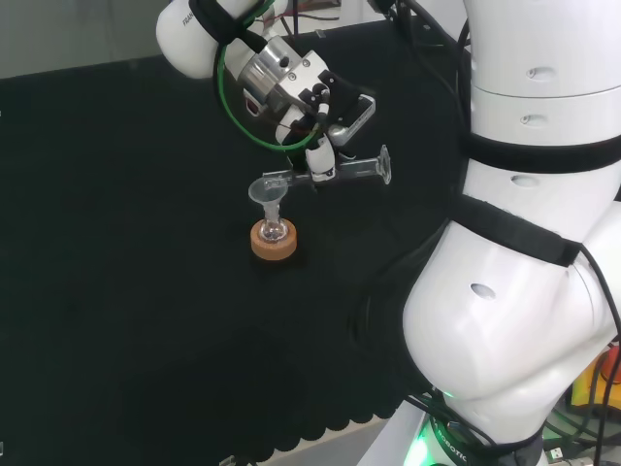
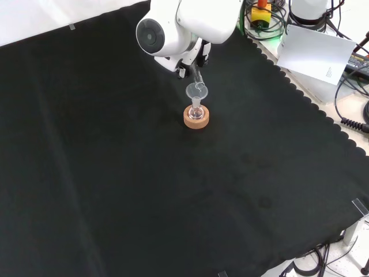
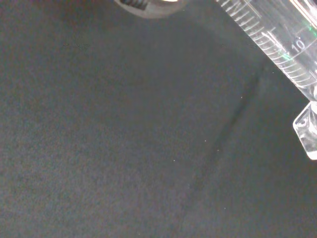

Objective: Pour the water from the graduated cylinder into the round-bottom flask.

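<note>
A small clear round-bottom flask point(image 1: 274, 231) sits on a cork ring stand point(image 1: 274, 244) mid-cloth, with a clear funnel point(image 1: 265, 193) in its neck. The hand point(image 1: 325, 131) is shut on a clear graduated cylinder point(image 1: 357, 169), which lies nearly level with its mouth over the funnel and its foot point(image 1: 385, 165) pointing right in the head view. From the front, the flask point(image 2: 196, 111), stand point(image 2: 196, 119) and funnel point(image 2: 196, 91) sit just below the hand point(image 2: 193, 60). The wrist view shows the cylinder's scale marks point(image 3: 277, 42) close up, above black cloth.
Black cloth point(image 2: 144, 190) covers the bench around the stand. The arm's white links point(image 1: 524, 252) rise at the right of the head view. Past the cloth's scalloped edge in the front view lie a sheet of paper point(image 2: 316, 52) and cables point(image 2: 351, 104).
</note>
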{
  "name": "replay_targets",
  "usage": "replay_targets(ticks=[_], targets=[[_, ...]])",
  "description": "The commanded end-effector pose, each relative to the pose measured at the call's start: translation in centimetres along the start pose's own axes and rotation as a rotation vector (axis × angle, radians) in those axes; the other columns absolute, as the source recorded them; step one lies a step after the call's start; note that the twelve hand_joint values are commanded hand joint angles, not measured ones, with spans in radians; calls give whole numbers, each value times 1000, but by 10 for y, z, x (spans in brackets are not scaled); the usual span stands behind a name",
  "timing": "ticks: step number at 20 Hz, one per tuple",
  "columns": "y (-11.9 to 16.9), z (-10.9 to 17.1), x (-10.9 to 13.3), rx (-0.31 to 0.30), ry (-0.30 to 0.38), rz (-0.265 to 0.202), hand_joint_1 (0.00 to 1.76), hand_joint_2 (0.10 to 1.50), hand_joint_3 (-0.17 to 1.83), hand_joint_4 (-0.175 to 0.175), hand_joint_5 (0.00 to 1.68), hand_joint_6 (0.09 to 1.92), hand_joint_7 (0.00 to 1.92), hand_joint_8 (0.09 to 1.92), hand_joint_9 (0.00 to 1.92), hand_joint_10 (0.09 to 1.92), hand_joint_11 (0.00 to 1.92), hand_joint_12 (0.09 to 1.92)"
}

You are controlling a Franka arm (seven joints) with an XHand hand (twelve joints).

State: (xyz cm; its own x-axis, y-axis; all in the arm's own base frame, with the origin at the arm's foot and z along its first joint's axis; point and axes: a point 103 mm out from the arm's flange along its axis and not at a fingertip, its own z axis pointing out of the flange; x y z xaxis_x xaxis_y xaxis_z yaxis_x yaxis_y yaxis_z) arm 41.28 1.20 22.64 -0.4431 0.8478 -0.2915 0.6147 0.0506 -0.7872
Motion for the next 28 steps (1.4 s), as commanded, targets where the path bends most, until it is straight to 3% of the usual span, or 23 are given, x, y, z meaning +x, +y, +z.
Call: replay_targets(ticks=[1,4,6,9,28], targets=[[-1,-1,-2,11,-4,7,1124,1144,-1,-124,931,1074,1229,370,1449,87,1295,746],[0,-1,-2,25,-8,11,1125,1144,-1,-124,932,1074,1230,369,1449,87,1295,746],[1,-2,-2,29,-18,14,1208,1125,9,-158,941,1044,1074,787,1451,87,1298,739],[1,-4,-1,32,-27,18,1246,1124,8,-174,937,1043,988,1010,1453,87,1299,742],[-1,-2,9,75,-74,15,1251,1128,2,-175,933,1048,973,1046,1454,87,1295,753]])
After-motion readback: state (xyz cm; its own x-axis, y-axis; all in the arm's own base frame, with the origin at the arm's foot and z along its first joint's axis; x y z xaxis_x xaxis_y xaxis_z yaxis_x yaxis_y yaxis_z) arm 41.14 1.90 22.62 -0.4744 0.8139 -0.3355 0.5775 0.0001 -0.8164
